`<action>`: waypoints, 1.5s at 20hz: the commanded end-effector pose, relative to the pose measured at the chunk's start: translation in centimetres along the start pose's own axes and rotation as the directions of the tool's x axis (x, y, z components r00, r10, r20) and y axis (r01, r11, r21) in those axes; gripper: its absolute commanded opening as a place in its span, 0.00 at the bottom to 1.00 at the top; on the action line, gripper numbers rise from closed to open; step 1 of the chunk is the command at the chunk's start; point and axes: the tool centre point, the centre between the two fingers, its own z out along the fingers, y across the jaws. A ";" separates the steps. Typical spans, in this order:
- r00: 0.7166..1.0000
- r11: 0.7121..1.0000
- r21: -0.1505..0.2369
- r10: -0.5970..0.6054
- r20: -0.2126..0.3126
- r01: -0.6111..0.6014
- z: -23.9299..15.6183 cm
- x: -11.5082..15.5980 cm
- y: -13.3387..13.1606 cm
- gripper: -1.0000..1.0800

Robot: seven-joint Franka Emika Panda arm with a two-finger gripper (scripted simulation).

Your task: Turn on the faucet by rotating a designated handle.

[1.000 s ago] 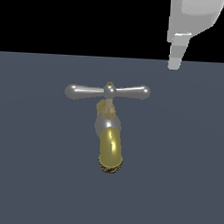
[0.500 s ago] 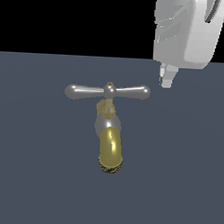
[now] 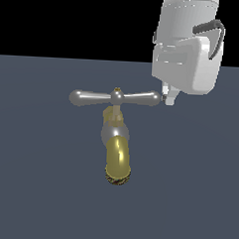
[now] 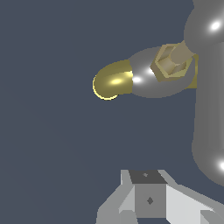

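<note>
I have the tool (image 3: 169, 99), whose jaw state I cannot tell, just beside the handle (image 3: 115, 97) tip, so I should push sideways near that bulb for leverage.

Faucet: small tap with curved shiny gold-brass spout (image 3: 118, 161), silver collar, thin brass stem, standing upright.
Handle: slim chrome crossbar (image 3: 115, 97) with bulbed tapered arms, level atop the stem.
</note>
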 end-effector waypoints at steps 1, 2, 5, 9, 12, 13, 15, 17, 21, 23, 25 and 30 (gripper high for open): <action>0.999 0.999 0.000 -0.035 0.000 0.035 0.6 0.1 0.5 0.00; 0.999 0.999 0.000 -0.046 0.000 0.046 0.8 0.1 0.6 0.00; 0.997 0.997 0.001 -0.075 -0.001 0.075 1.3 0.2 1.0 0.00; 0.995 0.995 0.001 -0.100 -0.003 0.100 1.7 0.3 1.3 0.00; 0.994 0.994 0.002 -0.109 -0.004 0.109 1.9 0.3 1.5 0.00; 0.994 0.994 0.002 -0.111 -0.004 0.111 1.9 0.4 1.5 0.00; 0.994 0.994 0.002 -0.112 -0.004 0.112 2.0 0.4 1.5 0.00; 0.994 0.994 0.002 -0.112 -0.004 0.112 2.0 0.4 1.5 0.00; 0.994 0.994 0.002 -0.112 -0.004 0.112 1.9 0.4 2.0 0.00; 0.994 0.994 0.002 -0.112 -0.004 0.112 1.9 0.4 2.5 0.00; 0.994 0.994 0.002 -0.112 -0.004 0.112 2.0 0.4 3.0 0.00; 0.994 0.994 0.002 -0.112 -0.004 0.112 2.0 0.4 4.3 0.00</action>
